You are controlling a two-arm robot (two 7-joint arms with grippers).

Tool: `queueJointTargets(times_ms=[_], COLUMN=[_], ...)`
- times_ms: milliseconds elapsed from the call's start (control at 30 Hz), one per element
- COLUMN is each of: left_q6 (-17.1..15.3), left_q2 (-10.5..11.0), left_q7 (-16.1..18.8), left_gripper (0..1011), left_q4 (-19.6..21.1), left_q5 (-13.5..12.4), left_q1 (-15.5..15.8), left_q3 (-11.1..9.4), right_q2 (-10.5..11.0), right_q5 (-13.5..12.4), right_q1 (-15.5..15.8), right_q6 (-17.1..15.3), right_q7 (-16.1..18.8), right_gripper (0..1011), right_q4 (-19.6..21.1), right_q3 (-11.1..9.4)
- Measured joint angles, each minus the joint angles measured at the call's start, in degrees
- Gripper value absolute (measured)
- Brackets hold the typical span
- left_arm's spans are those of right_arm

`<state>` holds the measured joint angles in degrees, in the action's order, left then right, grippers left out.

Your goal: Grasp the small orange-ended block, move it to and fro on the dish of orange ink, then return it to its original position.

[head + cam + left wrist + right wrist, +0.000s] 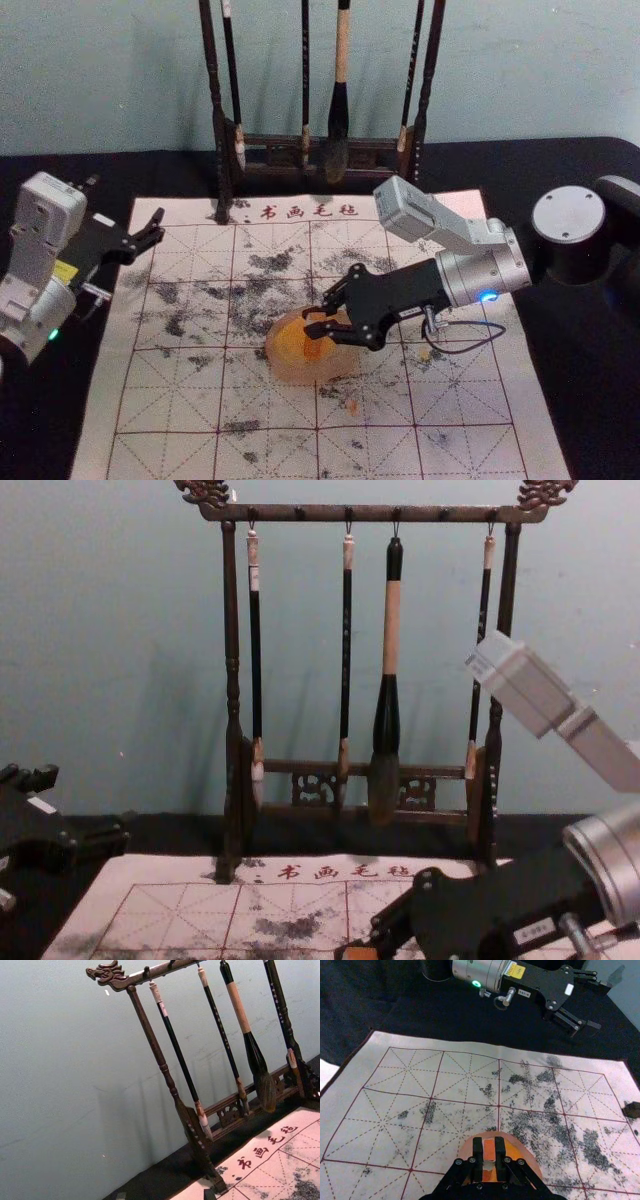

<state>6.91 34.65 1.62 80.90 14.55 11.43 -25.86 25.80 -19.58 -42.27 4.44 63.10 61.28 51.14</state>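
Right claw (pixel 311 322), orange-ended block (pixel 489 1150) between its fingers, over dish (pixel 288 372).

On my feed, the mat (pixel 475 375) looks like matt, fibrous cloth, and the black cloth (pixel 590 380) over the bench is dull too. The rack (pixel 370 514) reads as carved wood with a low sheen, its thick brush (pixel 387 715) smooth and glossy above rough bristles. My right arm's cuff (pixel 485 270) is smooth, satiny metal, my 2 hands, right hand (pixel 317 319) and left hand (pixel 158 226), mostly matt.
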Motion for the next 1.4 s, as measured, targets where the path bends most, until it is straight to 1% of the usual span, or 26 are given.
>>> queueJointTargets(times_ms=[400, 600, 767, 1067, 1400], left_q6=[0.0, 0.0, 0.0, 0.0, 0.0], left_q2=[0.0, 0.0, 0.0, 0.0, 0.0], left_q7=[0.0, 0.0, 0.0, 0.0, 0.0], left_gripper=[1001, 1001, 1001, 1001, 1001], left_q4=[0.0, 0.0, 0.0, 0.0, 0.0], left_q5=[0.0, 0.0, 0.0, 0.0, 0.0], left_q1=[0.0, 0.0, 0.0, 0.0, 0.0], left_q3=[0.0, 0.0, 0.0, 0.0, 0.0], right_q2=[-2.66, -4.72, -5.72, -6.54, -6.04], right_q5=[0.0, 0.1, 0.19, 0.78, 1.37], right_q1=[-1.51, -2.7, -3.37, -4.26, -4.27], right_q6=[1.37, 2.35, 2.93, 3.57, 3.54], right_q7=[0.56, 0.82, 0.89, 0.49, -0.19], right_gripper=[134, 134, 134, 134, 134], right_q4=[-3.24, -6.35, -8.17, -10.55, -10.62], right_q3=[0.56, 0.81, 0.78, 0.16, -0.53])
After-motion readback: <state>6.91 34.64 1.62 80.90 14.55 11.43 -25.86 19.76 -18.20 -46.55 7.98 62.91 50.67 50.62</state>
